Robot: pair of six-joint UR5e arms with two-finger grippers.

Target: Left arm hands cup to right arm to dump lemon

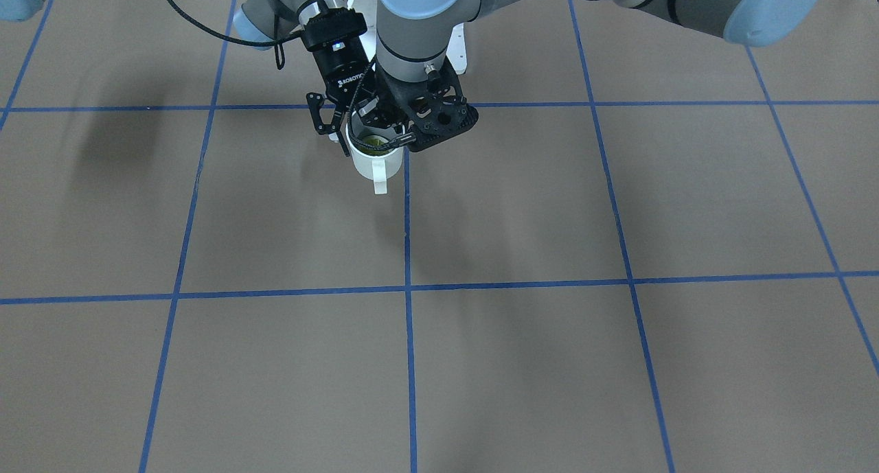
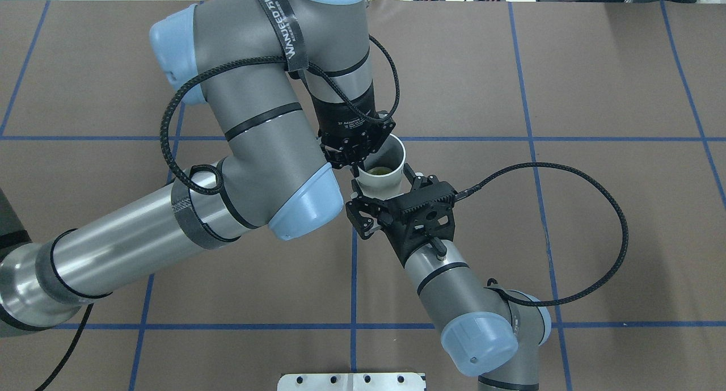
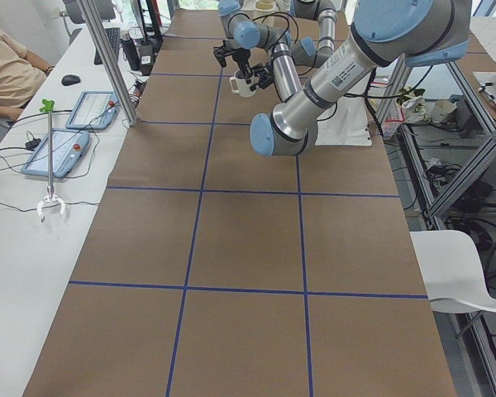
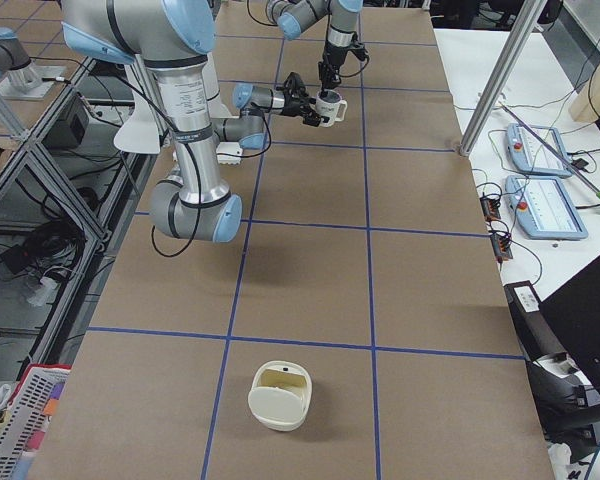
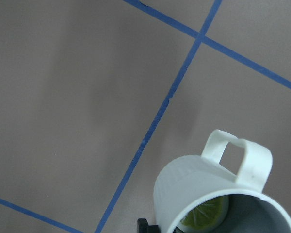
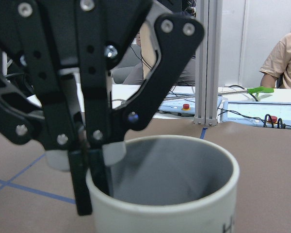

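Exterior front-facing: cup (image 1: 369,163) upright, mouth up, handle toward camera.

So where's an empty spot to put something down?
The table is bare on the operators' side of the cup and out to both sides. It's crowded only where the left gripper and right gripper meet at the cup. A cream tub sits at the table's right end.

Left fingers (image 2: 347,155) pinched closed; right fingers (image 2: 361,210) spread.

Lemon (image 2: 379,168) inside the cup (image 2: 381,181)
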